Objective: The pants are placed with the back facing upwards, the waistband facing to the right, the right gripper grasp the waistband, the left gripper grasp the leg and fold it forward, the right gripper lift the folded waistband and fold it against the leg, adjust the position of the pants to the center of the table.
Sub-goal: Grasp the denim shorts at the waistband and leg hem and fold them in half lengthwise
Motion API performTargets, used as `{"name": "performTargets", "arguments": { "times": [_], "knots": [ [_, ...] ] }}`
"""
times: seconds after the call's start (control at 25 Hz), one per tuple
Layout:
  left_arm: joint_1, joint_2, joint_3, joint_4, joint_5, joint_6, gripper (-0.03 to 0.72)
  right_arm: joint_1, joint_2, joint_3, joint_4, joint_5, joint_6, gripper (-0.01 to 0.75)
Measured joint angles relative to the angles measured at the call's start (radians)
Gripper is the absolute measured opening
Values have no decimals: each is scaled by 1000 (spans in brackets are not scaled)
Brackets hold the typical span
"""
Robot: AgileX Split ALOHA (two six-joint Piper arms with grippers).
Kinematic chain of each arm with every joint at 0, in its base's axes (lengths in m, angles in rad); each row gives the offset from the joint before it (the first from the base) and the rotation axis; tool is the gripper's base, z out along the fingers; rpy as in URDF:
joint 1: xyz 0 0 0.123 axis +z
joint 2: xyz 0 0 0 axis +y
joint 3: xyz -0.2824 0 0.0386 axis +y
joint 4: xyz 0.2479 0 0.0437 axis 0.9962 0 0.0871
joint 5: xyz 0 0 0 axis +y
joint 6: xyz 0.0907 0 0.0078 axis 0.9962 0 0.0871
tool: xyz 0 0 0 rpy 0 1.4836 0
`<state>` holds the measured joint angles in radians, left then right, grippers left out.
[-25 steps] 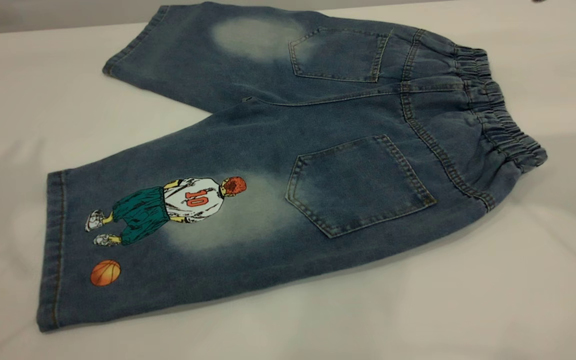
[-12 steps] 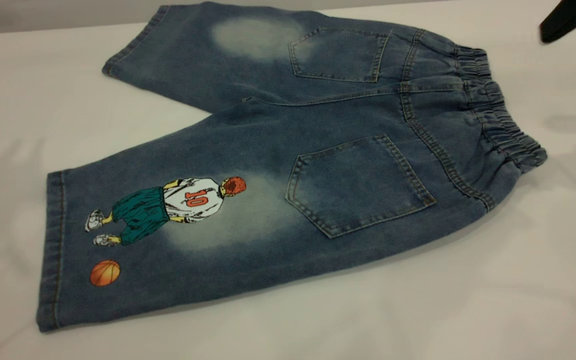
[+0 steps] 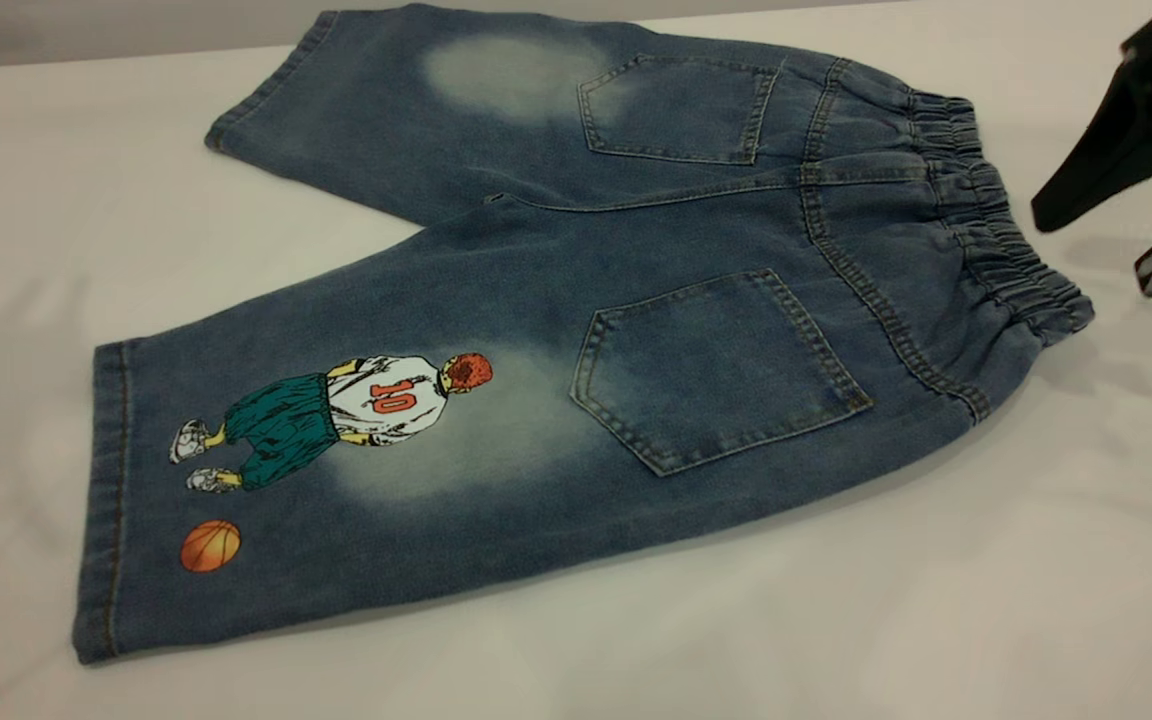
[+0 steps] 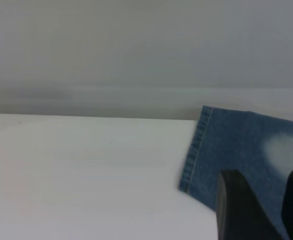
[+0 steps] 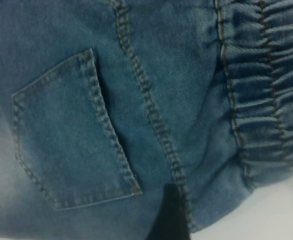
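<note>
The pants lie flat on the table, back side up, with both patch pockets showing and the two legs spread apart in a shallow V. The elastic waistband is the end of the pants nearest the right tool; the hems are at the opposite end. The leg with the printed player in a number 10 shirt and the orange basketball is the one nearer the exterior camera, and it lies smooth and unfolded. The plain leg lies beyond it, toward the far edge of the table.

The right tool hangs just beside the waistband, on the side away from the legs, not touching the cloth. Its two black fingers stand spread apart, one above the other in the exterior view, with bare table showing between them. In the right wrist view a single dark fingertip shows over the denim beside a back pocket, close to the gathered waistband.

The left tool appears only in its own wrist view (the exterior view does not reach it). Its two dark fingers are parted, with denim visible in the gap, and they sit near a hemmed leg end; whether they touch the cloth cannot be told.
</note>
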<state>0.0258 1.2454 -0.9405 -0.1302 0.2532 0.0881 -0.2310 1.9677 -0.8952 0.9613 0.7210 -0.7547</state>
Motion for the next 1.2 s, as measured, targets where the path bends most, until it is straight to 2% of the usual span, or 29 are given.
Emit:
{"name": "performTargets", "arguments": {
  "times": [0.2, 0.48, 0.64, 1.2],
  "knots": [
    [0, 0, 0, 0, 0, 12, 241, -4, 22, 0, 39, -3, -66, 559],
    [0, 0, 0, 0, 0, 12, 241, -73, 22, 0, 77, -2, -88, 559],
    [0, 0, 0, 0, -6, 12, 241, -72, 40, 0, 127, 25, -147, 558],
    [0, 0, 0, 0, -11, 12, 241, -72, 149, 0, 147, 15, -192, 558]
  ]
}}
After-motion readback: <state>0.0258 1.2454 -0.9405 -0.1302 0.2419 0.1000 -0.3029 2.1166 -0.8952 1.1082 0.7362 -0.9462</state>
